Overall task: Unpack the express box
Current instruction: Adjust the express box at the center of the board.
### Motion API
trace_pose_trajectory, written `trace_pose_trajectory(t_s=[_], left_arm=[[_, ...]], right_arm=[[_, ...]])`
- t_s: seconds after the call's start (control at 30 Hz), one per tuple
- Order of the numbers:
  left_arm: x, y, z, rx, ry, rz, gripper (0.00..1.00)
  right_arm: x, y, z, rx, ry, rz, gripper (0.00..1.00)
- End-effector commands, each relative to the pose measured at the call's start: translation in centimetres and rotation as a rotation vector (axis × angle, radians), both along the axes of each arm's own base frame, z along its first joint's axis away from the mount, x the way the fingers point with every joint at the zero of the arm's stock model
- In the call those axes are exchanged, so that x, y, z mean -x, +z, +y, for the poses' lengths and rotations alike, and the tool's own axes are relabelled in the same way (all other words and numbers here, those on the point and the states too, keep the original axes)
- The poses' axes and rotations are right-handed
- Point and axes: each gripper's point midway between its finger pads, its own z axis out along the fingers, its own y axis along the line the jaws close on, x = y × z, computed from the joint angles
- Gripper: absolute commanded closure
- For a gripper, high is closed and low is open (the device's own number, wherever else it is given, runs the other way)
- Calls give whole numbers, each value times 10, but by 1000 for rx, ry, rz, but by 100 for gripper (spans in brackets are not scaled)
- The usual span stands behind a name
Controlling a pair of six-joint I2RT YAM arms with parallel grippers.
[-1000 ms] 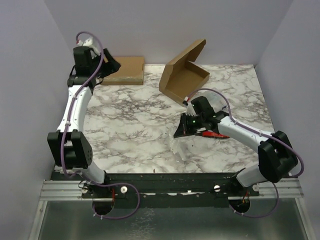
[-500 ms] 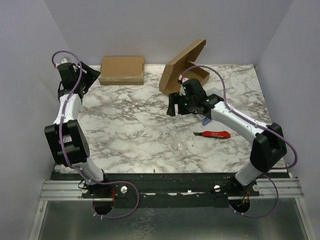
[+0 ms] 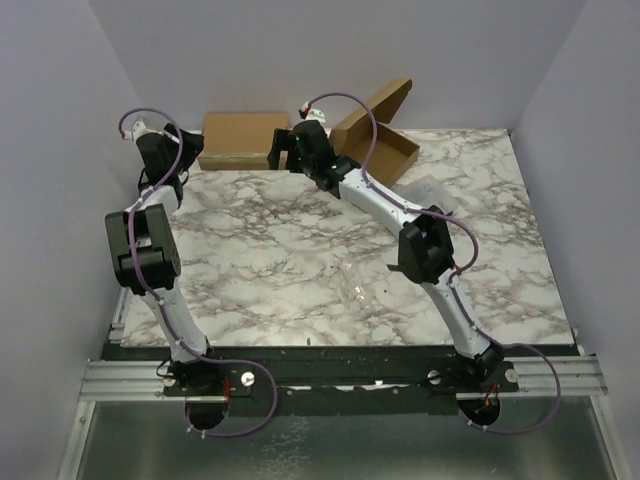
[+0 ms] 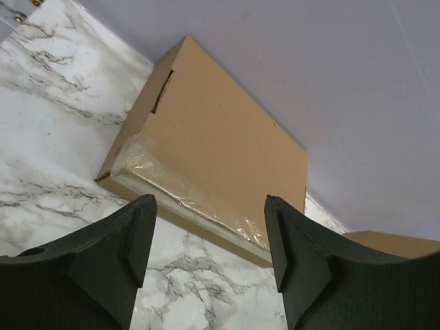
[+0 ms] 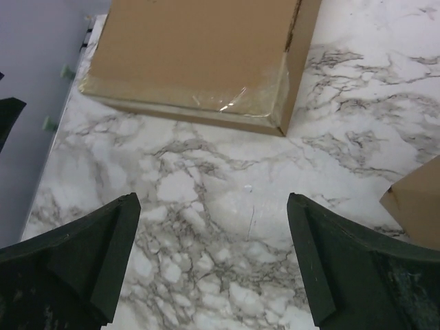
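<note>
A shut brown express box [image 3: 243, 139], its near edge sealed with clear tape [image 4: 199, 204], lies flat at the back left of the marble table [image 3: 280, 260]. My left gripper [image 3: 188, 152] stands open just left of it, and the left wrist view shows the box [image 4: 213, 148] ahead between the black fingers [image 4: 120, 247]. My right gripper [image 3: 281, 149] is open at the box's right end, with nothing between its fingers [image 5: 330, 265]; the box [image 5: 199, 55] lies just beyond them.
A second brown box [image 3: 375, 148] stands open at the back, right of the sealed one, its lid raised; a corner of it [image 5: 416, 206] shows in the right wrist view. A sliver of a red tool [image 3: 457, 268] shows by the right arm's elbow. Lilac walls close in the table.
The right gripper opened, left the red tool on the table and swung from the front right to the sealed box at the back. The left gripper drew back a little to the left.
</note>
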Motion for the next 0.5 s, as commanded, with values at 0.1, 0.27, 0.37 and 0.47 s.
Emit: trace_pose_trajectory(t_s=[0.1,0.27,0.37,0.47], left_arm=[[-61,-11,-9,-7,22,-99,30],[-70,-18,7,-89,67,-70,29],[-77,-29,10,-116,56,-44,28],[-79,-44,15,-138,55,-5,28]], right_arm=[[-55,-2,4,-58,-151,-184,0],[-75,-12,8,-122,-159,-222,0],[-87,-24,4,-167,-175,-209,1],[-93,-32,6,-192,-165,-216,1]])
